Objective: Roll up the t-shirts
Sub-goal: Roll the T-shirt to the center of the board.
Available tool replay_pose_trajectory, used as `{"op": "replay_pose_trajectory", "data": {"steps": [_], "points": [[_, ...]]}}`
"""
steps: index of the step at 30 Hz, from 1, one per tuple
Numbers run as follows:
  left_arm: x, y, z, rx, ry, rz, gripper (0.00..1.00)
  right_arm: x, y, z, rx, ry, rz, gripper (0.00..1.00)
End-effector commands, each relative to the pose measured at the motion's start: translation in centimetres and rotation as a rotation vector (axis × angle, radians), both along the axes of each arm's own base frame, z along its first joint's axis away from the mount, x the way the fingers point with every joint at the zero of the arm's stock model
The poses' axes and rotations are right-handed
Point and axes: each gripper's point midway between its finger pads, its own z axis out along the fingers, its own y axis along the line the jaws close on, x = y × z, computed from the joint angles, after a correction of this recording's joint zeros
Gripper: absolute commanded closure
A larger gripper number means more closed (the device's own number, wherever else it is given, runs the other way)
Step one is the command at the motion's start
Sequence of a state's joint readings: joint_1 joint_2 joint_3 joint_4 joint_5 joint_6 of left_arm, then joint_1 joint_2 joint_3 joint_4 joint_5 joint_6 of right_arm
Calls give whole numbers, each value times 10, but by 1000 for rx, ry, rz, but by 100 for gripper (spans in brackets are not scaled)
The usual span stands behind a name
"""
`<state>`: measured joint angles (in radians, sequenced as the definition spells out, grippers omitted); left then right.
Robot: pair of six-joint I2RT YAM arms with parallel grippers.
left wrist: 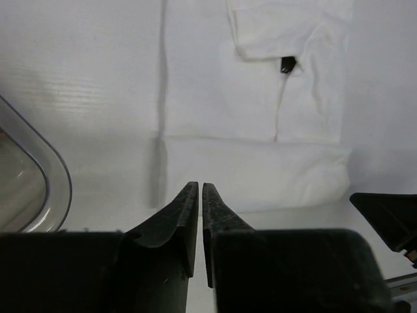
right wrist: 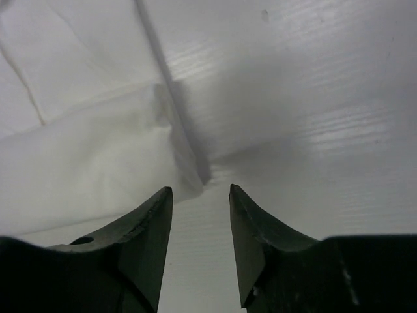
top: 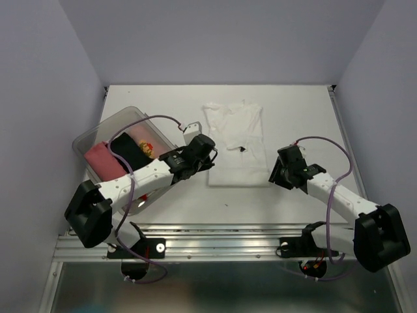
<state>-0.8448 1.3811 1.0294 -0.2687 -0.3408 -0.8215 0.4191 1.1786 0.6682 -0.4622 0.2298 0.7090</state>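
White t-shirt (top: pixel 236 140) lies flat mid-table, folded into a long strip running far to near, with its small dark neck label (top: pixel 242 149) facing up near the middle. The table (top: pixel 300 111) is white too, so the cloth edges are low contrast. My left gripper (top: pixel 210 160) sits at the shirt's near-left corner. In the left wrist view its fingers (left wrist: pixel 189 208) are parted by only a thin slit with nothing between them, and a doubled-over band of the white t-shirt (left wrist: pixel 260 130) lies just ahead of the tips. I can't tell whether the tips touch the cloth. My right gripper (top: pixel 273 173) is just off the near-right corner, pointing left toward the shirt. Its jaws are clearly apart and not gripping anything. In the right wrist view the shirt's corner (right wrist: pixel 85 150) ends just ahead of one finger (right wrist: pixel 146 222), and the corner's tip and bare table show in the gap. On the left side of the table is a clear plastic tub (top: pixel 124 112), just left of my left arm. It holds more shirts side by side: salmon-pink t-shirt (top: pixel 104 162), black t-shirt (top: pixel 130 149) and a pale one with red-yellow print (top: pixel 147 146). The tub's rounded corner (left wrist: pixel 52 176) shows at the left edge of the left wrist view.
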Motion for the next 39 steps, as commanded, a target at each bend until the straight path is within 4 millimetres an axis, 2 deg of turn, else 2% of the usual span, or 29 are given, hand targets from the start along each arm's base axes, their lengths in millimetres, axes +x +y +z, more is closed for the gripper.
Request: {"op": "replay_pose_trajectory", "data": {"steps": [1, 2, 6, 7, 9, 11, 13, 15, 21, 30, 36, 39], "points": [[-23, 12, -48, 60, 129, 26, 80, -15, 15, -7, 163, 39, 30, 50], [-26, 12, -53, 54, 146, 25, 77, -15, 13, -8, 175, 45, 22, 49], [-38, 7, -65, -23, 166, 19, 54, -18, 17, -16, 224, 69, 19, 47], [-37, 5, -61, -53, 150, 22, 47, -17, 16, -16, 235, 65, 13, 47], [-39, 7, -68, -59, 157, 29, 36, -20, 17, -20, 241, 75, 12, 46], [-40, 7, -73, -63, 166, 34, 30, -18, 15, -23, 254, 76, -2, 46], [-40, 3, -80, -69, 180, 28, 31, -17, 18, -26, 269, 78, 3, 48], [-41, 2, -87, -66, 196, 31, 38, -17, 17, -28, 277, 83, -6, 50], [-40, -3, -105, -67, 225, 38, 48, -17, 14, -32, 275, 85, -18, 52], [-43, -2, -121, -51, 265, 58, 50, -23, 12, -37, 271, 95, -22, 52], [-49, 0, -134, -40, 304, 70, 57, -24, 12, -35, 277, 91, -24, 52], [-50, -1, -135, -46, 308, 70, 57, -24, 12, -35, 277, 89, -24, 52]]}}
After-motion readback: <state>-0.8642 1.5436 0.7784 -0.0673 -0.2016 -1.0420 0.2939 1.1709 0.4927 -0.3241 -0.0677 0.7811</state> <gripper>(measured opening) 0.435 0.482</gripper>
